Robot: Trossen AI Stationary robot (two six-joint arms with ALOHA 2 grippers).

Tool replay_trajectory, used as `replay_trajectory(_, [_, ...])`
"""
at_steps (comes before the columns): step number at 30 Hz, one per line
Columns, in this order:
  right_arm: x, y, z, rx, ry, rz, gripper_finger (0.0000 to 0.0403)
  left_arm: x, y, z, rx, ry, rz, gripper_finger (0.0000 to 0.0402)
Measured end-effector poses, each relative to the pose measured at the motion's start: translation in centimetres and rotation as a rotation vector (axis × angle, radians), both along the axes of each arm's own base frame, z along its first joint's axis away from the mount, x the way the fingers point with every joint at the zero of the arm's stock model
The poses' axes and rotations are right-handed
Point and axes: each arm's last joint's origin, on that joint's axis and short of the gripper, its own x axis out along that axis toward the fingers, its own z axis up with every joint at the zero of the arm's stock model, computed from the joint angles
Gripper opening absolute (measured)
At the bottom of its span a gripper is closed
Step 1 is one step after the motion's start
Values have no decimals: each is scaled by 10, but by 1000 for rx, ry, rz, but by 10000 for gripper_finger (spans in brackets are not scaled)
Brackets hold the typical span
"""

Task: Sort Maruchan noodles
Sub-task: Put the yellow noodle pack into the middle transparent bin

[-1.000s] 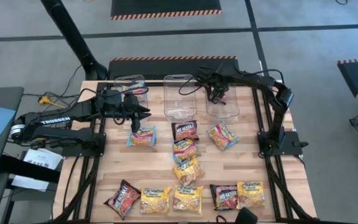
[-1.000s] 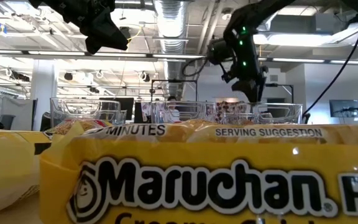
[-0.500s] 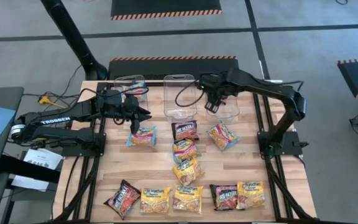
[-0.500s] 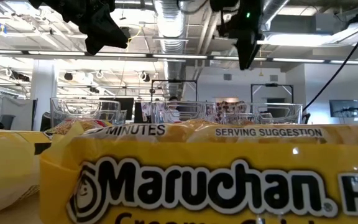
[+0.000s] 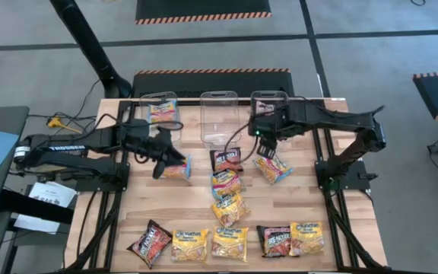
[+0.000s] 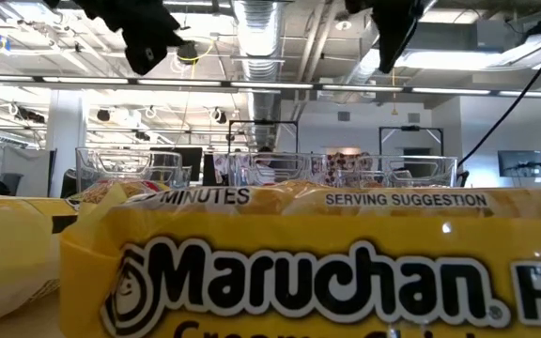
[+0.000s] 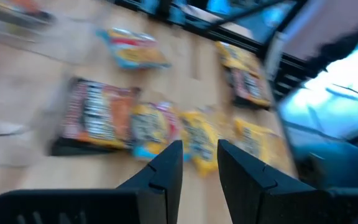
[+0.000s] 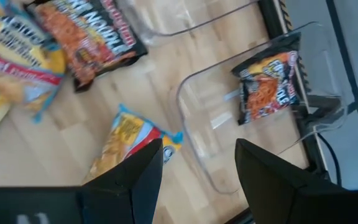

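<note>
1. R gripper (image 5: pixel 263 148): fingers spread wide, nothing btwn them. It hangs over the table in front of the right bin (image 5: pixel 272 125), right at the bin-side end of a blue-pink packet (image 5: pixel 274 169).
2. That packet lies flat, long axis diagonal, running from the R gripper away from the bins and out toward the R edge of the table. The R arm is clearly nearer to it. You'd prob. need to turn the wrist so the fingers close across the short side.
3. L gripper (image 5: pixel 172 157): fingers a narrow gap apart, holding nothing. It sits just beside a second blue-pink packet (image 5: pixel 179 170), in front of the left bin (image 5: pixel 158 99). The L arm is nearer to that one.
4. Heads-up: the left bin has a blue-pink packet in it, the right bin a black-red one (image 8: pixel 269 81), and the middle bin (image 5: pixel 219 114) looks empty. So, my guess, the R-side blue-pink packet has to cross to the left bin.
5. Count, blue-pink: 4 (3 on the table, incl. one mid-table (image 5: pixel 225 183), + 1 binned).
6. Black-red: 4 (3 on the table, incl. one (image 5: pixel 226 158) btwn the two grippers, + 1 binned).
7. Yellow-orange: 4, all on the table: one mid-table (image 5: pixel 230 207), three in the front row.
8. Bins: 3. Packets: 12 total, 10 not yet sorted.
</note>
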Motion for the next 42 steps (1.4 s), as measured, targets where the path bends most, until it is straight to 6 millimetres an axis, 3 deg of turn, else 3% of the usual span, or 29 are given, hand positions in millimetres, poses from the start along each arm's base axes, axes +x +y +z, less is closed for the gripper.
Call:
replay_trajectory(6, [4, 18, -3, 8, -3, 25, 226, 1, -17, 0, -32, 1, -114, 92])
replay_trajectory(14, [5, 31, -3, 9, -16, 61, 226, 14, -24, -1, -105, -23, -99, 106])
replay_trajectory(25, [11, 31, -1, 8, -84, 59, 226, 27, -51, -15, -183, 70, -184, 106])
replay_trajectory(36, [11, 31, -1, 18, -104, 21, 226, 25, -76, -10, -290, 51, -219, 106])
replay_trajectory(42, [12, 31, -1, 23, -113, -1, 226, 22, -88, -11, -263, 49, -194, 106])
